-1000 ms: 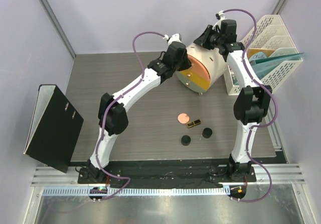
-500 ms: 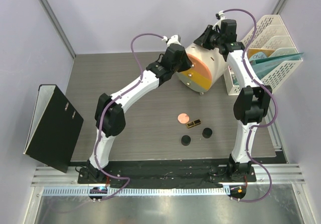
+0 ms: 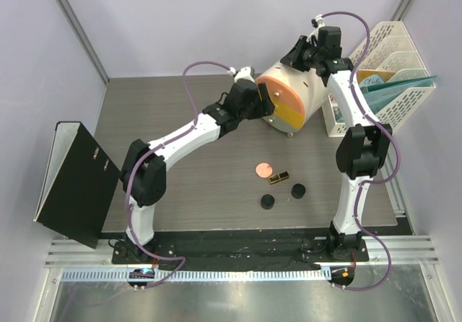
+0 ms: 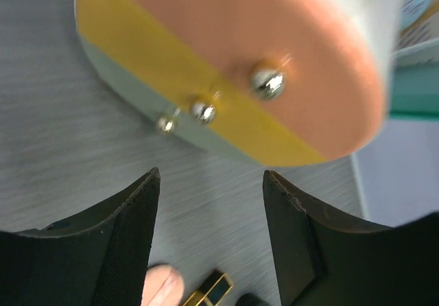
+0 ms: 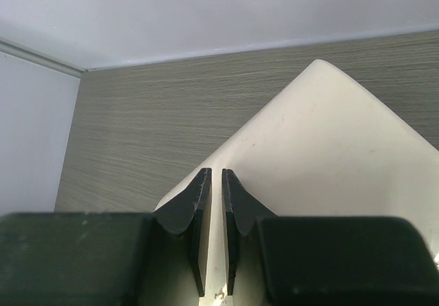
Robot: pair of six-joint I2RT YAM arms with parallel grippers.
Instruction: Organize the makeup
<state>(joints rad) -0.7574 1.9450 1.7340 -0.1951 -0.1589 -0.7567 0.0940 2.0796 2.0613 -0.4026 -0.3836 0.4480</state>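
Note:
On the table lie a pink round compact (image 3: 264, 169), a black-gold lipstick (image 3: 279, 177) and two black round jars (image 3: 297, 190) (image 3: 268, 202). The cream drum-shaped box (image 3: 302, 94) stands behind them, its orange and yellow front (image 4: 240, 45) carrying three metal knobs (image 4: 267, 83). My left gripper (image 3: 263, 104) (image 4: 210, 175) is open just in front of that face, holding nothing. Between its fingers the left wrist view shows the compact (image 4: 161, 285) and lipstick (image 4: 209, 291) far below. My right gripper (image 3: 294, 53) (image 5: 216, 172) is shut on the box's upper back edge (image 5: 322, 155).
A white file organizer (image 3: 382, 48) with teal folders (image 3: 401, 87) stands at the back right, close beside the box. A black binder (image 3: 76, 181) leans at the table's left edge. Purple walls close in the back and both sides.
My left gripper has opened and moved slightly lower in front of the box, hiding the left part of the orange and yellow face in the top view. The right arm has stayed put.

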